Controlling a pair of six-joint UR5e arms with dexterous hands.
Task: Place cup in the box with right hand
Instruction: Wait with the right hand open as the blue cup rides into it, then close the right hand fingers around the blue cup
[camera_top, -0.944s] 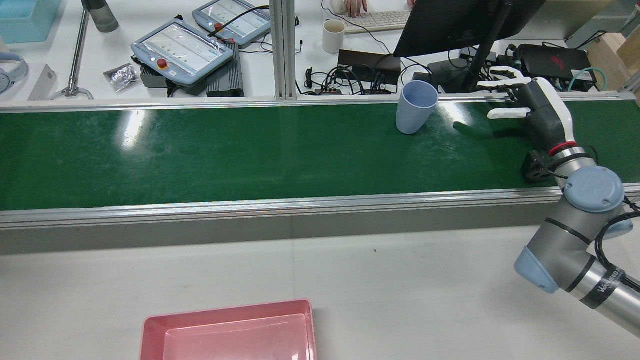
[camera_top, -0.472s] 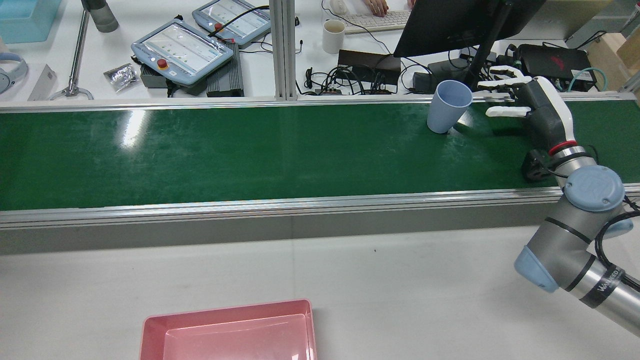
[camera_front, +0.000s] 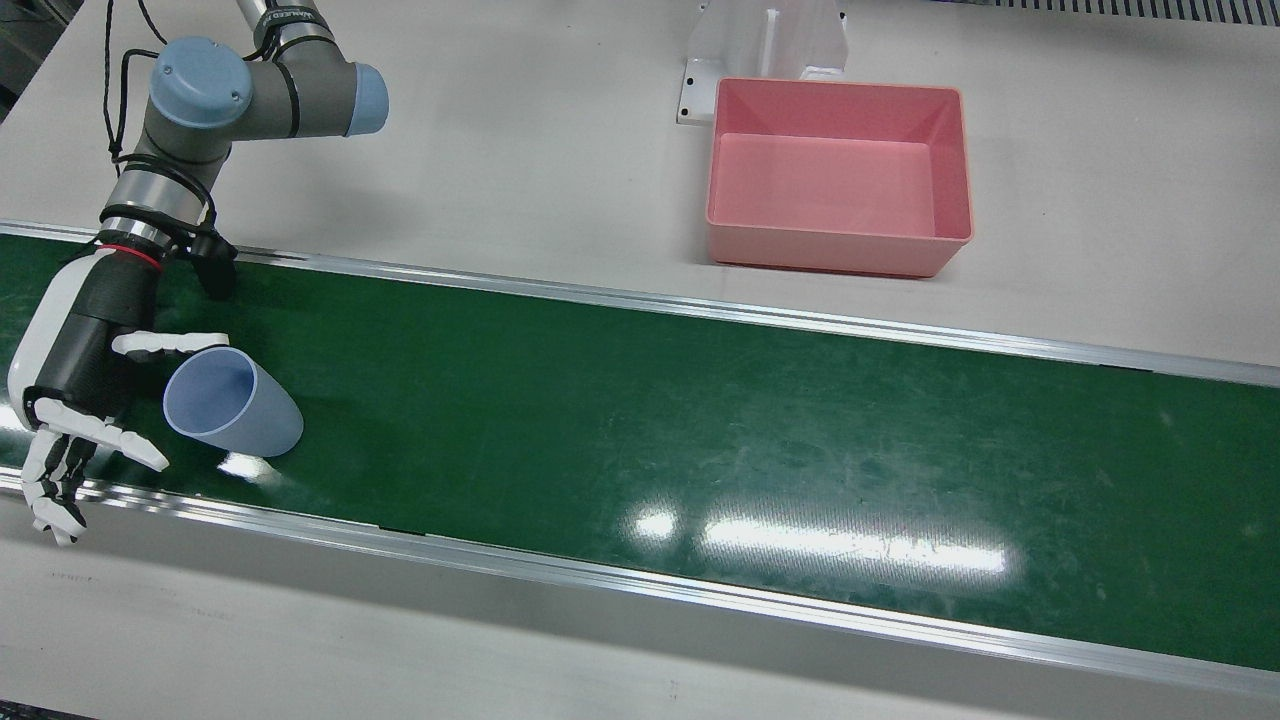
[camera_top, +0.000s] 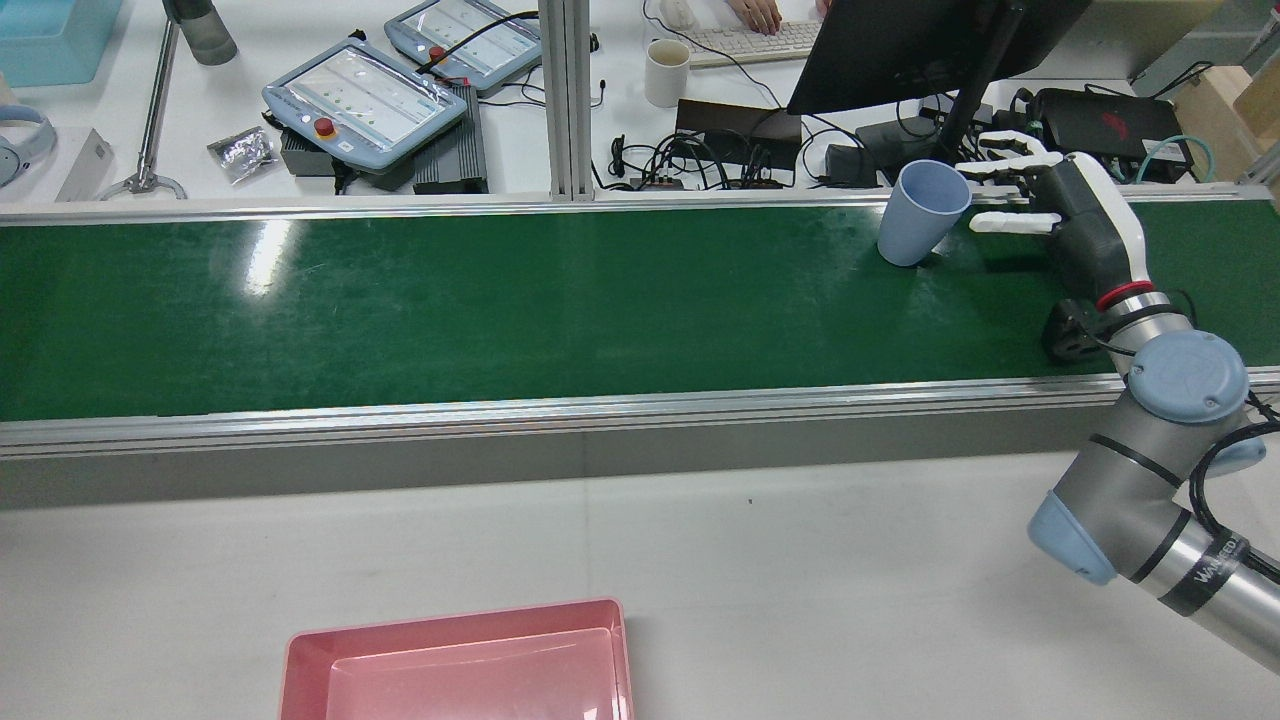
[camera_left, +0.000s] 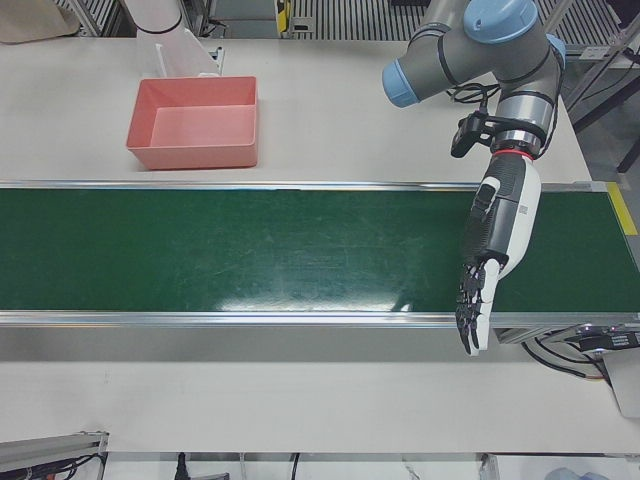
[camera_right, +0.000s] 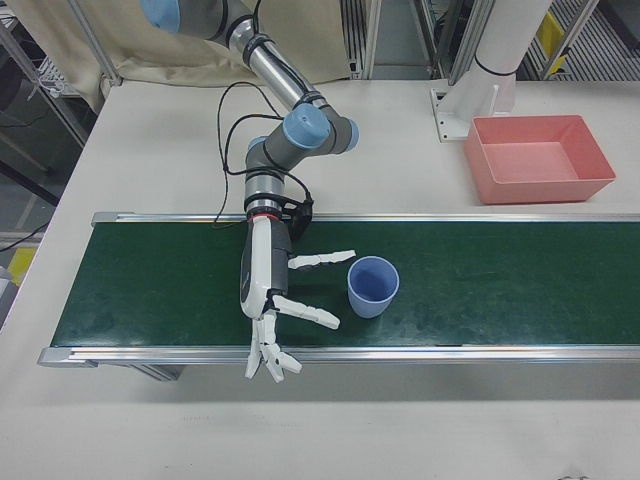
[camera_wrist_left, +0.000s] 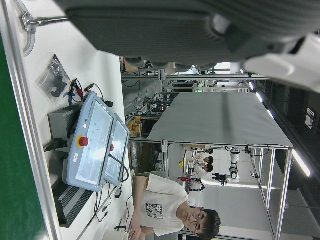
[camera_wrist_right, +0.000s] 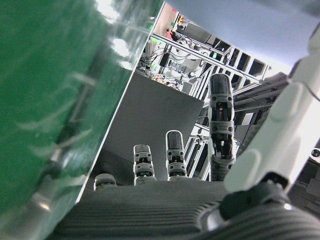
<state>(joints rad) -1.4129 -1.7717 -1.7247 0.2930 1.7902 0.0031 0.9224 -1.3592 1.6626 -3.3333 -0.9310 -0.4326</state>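
Observation:
A light blue cup (camera_front: 232, 402) stands upright on the green belt (camera_front: 700, 420), right at the fingertips of my right hand (camera_front: 85, 370). The hand is open, the cup just beyond the tips of its thumb (camera_front: 170, 345) and fingers (camera_front: 110, 440), and it holds nothing. The rear view shows the cup (camera_top: 922, 213) next to the hand (camera_top: 1075, 215), as does the right-front view, with cup (camera_right: 372, 287) and hand (camera_right: 262, 275). The pink box (camera_front: 840, 170) stands empty on the white table beyond the belt. My left hand (camera_left: 490, 250) is open over the belt's other end.
The belt has aluminium rails (camera_front: 640, 300) on both long sides. A white bracket (camera_front: 765, 45) stands behind the box. Beyond the belt's far rail in the rear view are teach pendants (camera_top: 365, 95), a mug (camera_top: 667, 72), cables and a monitor (camera_top: 920, 45).
The cup has travelled along the belt to the right in the rear view, up to my right hand's fingertips. The hand has stayed open in about the same place.

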